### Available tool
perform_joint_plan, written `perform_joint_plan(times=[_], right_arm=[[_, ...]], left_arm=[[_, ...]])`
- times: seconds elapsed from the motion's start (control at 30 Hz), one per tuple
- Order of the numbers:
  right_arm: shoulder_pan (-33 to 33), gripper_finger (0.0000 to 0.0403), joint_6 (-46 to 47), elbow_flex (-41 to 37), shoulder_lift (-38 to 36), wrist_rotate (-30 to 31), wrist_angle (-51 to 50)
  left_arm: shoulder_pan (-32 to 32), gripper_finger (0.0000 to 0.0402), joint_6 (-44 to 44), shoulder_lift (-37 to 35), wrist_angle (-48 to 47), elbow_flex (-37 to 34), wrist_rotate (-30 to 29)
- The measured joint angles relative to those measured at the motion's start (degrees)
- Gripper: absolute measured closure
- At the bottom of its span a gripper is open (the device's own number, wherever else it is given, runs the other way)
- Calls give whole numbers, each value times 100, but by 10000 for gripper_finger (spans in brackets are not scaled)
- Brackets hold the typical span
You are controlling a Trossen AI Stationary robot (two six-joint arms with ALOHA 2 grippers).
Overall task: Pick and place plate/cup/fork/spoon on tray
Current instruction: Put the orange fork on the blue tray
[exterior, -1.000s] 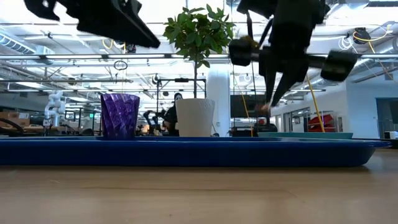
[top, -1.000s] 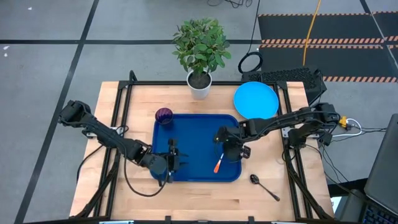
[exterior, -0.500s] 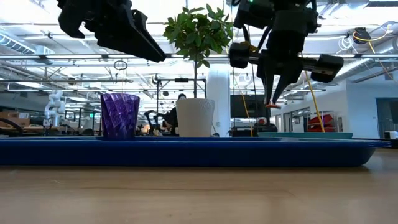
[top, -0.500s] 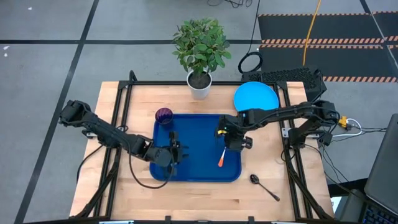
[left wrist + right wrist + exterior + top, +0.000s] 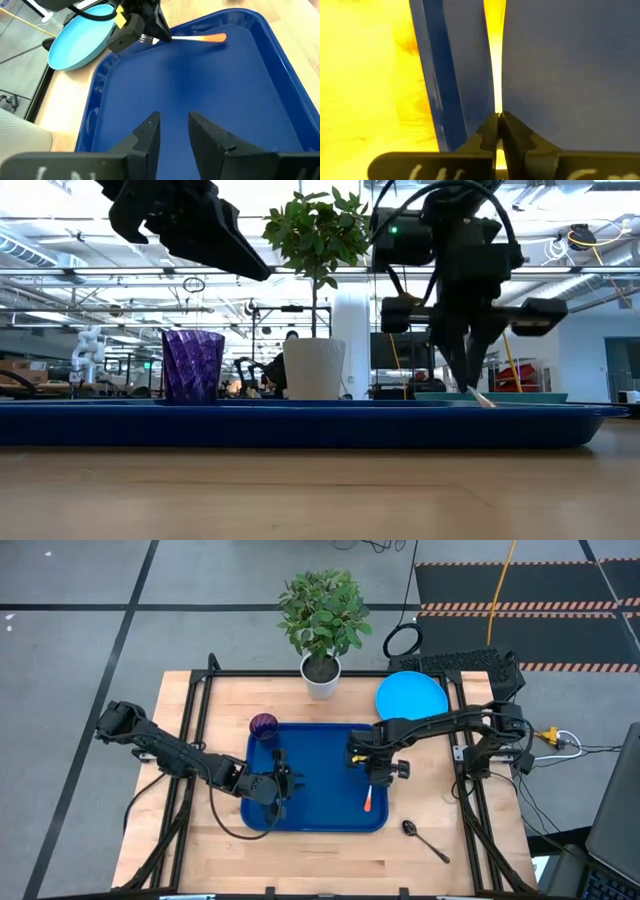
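Note:
The dark blue tray (image 5: 300, 750) lies in the middle of the table. The purple cup (image 5: 263, 725) stands upright in the tray's far left corner. My right gripper (image 5: 373, 772) is over the tray's right part, shut on the fork (image 5: 368, 802), whose orange handle points toward the near edge. My left gripper (image 5: 276, 786) hovers open and empty over the tray's left part. The light-blue plate (image 5: 411, 700) lies on the table beyond the tray's far right corner. The spoon (image 5: 425, 840) lies on the table near the tray's near right corner. My right gripper pinches the fork's silver metal end (image 5: 165, 37) between its two fingers, coming from above and pointing down. The fork also shows between the fingertips in the right wrist view (image 5: 496, 100). The orange handle (image 5: 215, 37) sticks out past the fingers and slants down to the tray; the rim hides whether it touches.
A potted plant in a white pot (image 5: 321, 675) stands at the table's far edge behind the tray. A black frame (image 5: 470, 740) runs along the table's sides. Bare wood lies left of the tray and along the near edge.
My right gripper has carried the fork a little toward the table's right edge, first rising, then coming down toward the tray. The fork has turned, so its handle now points nearly straight at the near edge. My left gripper has drifted slightly toward the far edge.

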Motion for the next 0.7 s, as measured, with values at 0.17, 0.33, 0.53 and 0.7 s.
perform_joint_plan(times=[0.17,0.33,0.53,0.7], right_arm=[[-108,403,-360,1,33,261,108],[-268,403,-495,2,33,307,85],[-373,403,-546,0,31,296,84],[-372,401,-503,0,128,302,138]], left_arm=[[0,328,84,0,84,0,2],[0,346,216,0,252,0,7],[150,349,181,0,250,0,11],[249,350,-3,0,244,0,15]])
